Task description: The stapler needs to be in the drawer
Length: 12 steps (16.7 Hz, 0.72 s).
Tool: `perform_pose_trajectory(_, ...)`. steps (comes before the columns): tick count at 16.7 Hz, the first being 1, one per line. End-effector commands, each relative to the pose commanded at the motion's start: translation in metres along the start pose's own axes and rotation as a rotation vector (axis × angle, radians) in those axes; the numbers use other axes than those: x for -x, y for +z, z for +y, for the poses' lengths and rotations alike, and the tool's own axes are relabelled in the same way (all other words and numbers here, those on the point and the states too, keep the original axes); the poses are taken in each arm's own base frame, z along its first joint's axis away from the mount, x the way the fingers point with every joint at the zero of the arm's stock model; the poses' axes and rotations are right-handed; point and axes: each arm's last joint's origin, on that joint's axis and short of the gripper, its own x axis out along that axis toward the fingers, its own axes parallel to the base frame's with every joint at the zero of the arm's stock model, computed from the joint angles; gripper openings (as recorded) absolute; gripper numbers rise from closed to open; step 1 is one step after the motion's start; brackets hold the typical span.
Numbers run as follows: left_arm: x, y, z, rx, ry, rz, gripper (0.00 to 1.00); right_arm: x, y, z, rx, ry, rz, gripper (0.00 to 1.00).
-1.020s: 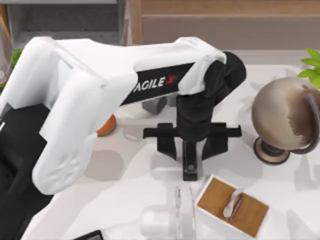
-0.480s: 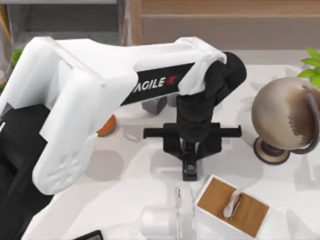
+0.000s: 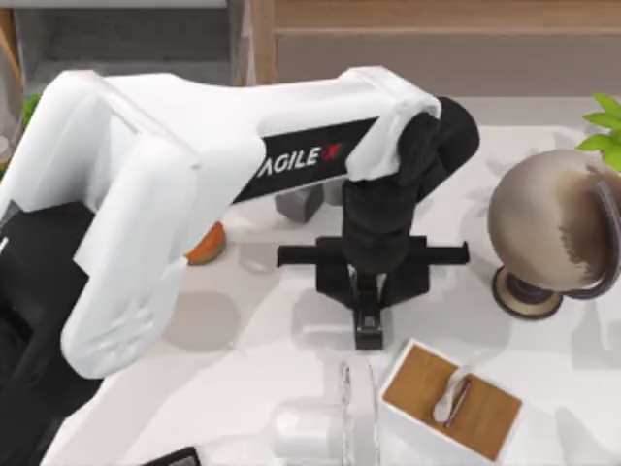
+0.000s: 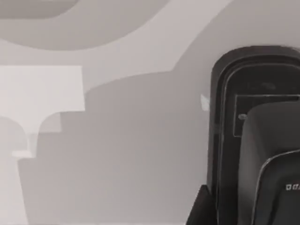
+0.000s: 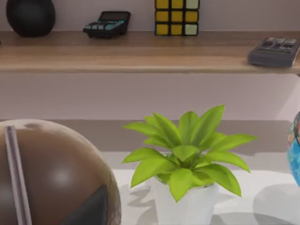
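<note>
Top view: one stapler (image 3: 369, 325), slim and black, lies on the white table (image 3: 252, 359) near the middle. Its long axis runs toward and away from the camera edge, and its far end is hidden under the left gripper (image 3: 371, 303). That gripper hangs right over it, fingers down either side; whether they pinch it, I cannot tell. One drawer (image 3: 451, 400) sits just beside the stapler's near end, its tan front wholly in view. One brown globe (image 3: 553, 228) stands at the right, one grey block (image 3: 299, 202) half hidden under the arm.
</note>
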Motion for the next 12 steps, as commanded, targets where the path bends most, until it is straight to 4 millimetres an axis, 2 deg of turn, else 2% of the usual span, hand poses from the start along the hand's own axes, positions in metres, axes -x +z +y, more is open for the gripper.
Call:
perform_pose_trajectory(5, 0.021, 0.000, 0.000, 0.000, 0.000, 0.000, 0.00, 0.000, 0.000, 0.000, 0.000, 0.000, 0.000, 1.00)
perform_pose_trajectory(10, 0.021, 0.000, -0.001, -0.003, 0.001, 0.001, 0.00, 0.000, 0.000, 0.000, 0.000, 0.000, 0.000, 1.00)
perform_pose_trajectory(12, 0.037, 0.009, 0.008, 0.004, -0.024, -0.030, 0.00, 0.000, 0.000, 0.000, 0.000, 0.000, 0.000, 1.00)
